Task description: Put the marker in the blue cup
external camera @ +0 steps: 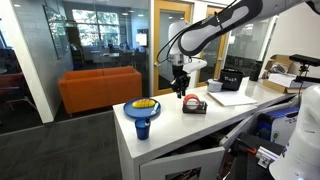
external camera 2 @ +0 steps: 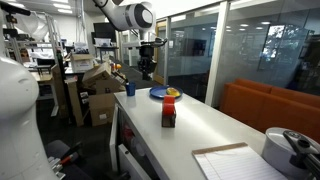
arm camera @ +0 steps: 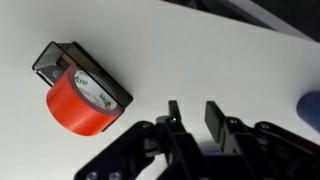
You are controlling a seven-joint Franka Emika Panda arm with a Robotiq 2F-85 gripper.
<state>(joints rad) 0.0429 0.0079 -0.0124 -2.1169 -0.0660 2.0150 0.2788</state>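
The blue cup (external camera: 142,128) (external camera 2: 130,89) stands at the end of the white counter (external camera: 235,115), next to a blue bowl with yellow contents (external camera: 143,108) (external camera 2: 160,93). My gripper (external camera: 180,90) (external camera 2: 147,70) (arm camera: 191,122) hovers above the counter, between the bowl and a red tape roll. Its fingers stand close together with a narrow gap. White counter shows through the gap and nothing is between them. The marker is not visible in any view. A blue edge (arm camera: 313,105) shows at the right of the wrist view; I cannot tell whether it is cup or bowl.
A red tape roll on a black holder (external camera: 193,104) (external camera 2: 169,110) (arm camera: 82,92) sits mid-counter near the gripper. Papers (external camera: 230,98) and a black item (external camera: 232,74) lie further along. A notepad (external camera 2: 235,160) and grey device (external camera 2: 292,150) are at the near end.
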